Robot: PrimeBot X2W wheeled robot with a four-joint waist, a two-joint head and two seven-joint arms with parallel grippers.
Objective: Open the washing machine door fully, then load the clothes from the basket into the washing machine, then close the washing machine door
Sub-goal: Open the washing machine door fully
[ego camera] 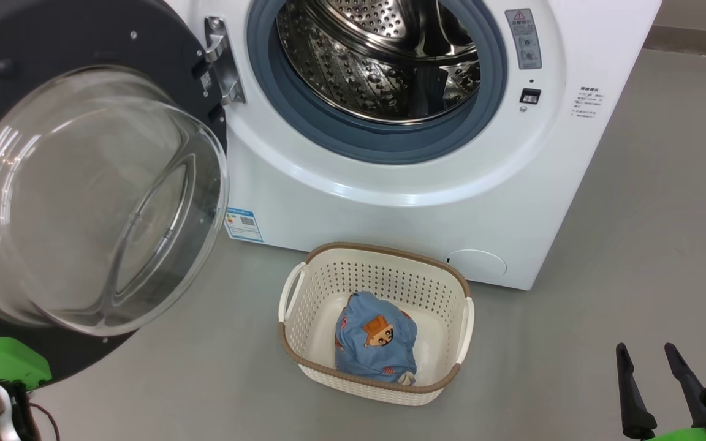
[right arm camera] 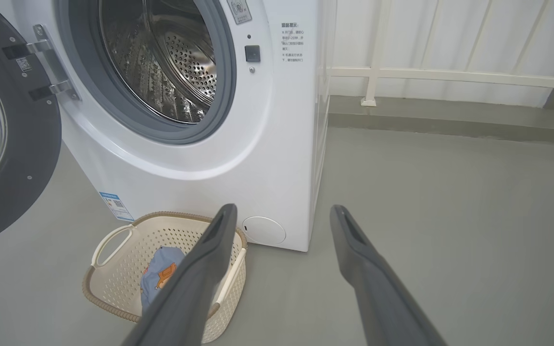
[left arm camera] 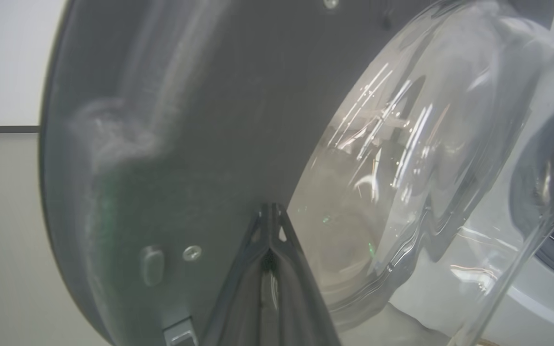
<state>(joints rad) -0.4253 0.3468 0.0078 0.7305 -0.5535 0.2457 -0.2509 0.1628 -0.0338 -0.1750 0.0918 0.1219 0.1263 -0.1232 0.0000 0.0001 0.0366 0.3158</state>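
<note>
The clothes (ego camera: 376, 337) lie bundled in the basket (ego camera: 328, 288), ahead and to the left of the right end effector (ego camera: 646, 350). It hangs released, fingers spread and pointing toward the washing machine (ego camera: 390, 208). The bundle's longer side runs roughly along those fingers, and this arm looks the nearer one. The left end effector (left arm camera: 270, 211), clenched and empty, points at the dark inner rim of the washing machine door (left arm camera: 171, 144), which is swung wide.

Light bright, even, diffuse. Soft shadow on floor (ego camera: 163, 367) below washing machine door (ego camera: 92, 202). White streak glare on door glass, strongest in left wrist view; door there smeared, out of focus. Head, right wrist views sharp. Drum (ego camera: 377, 61) right of door glints.
</note>
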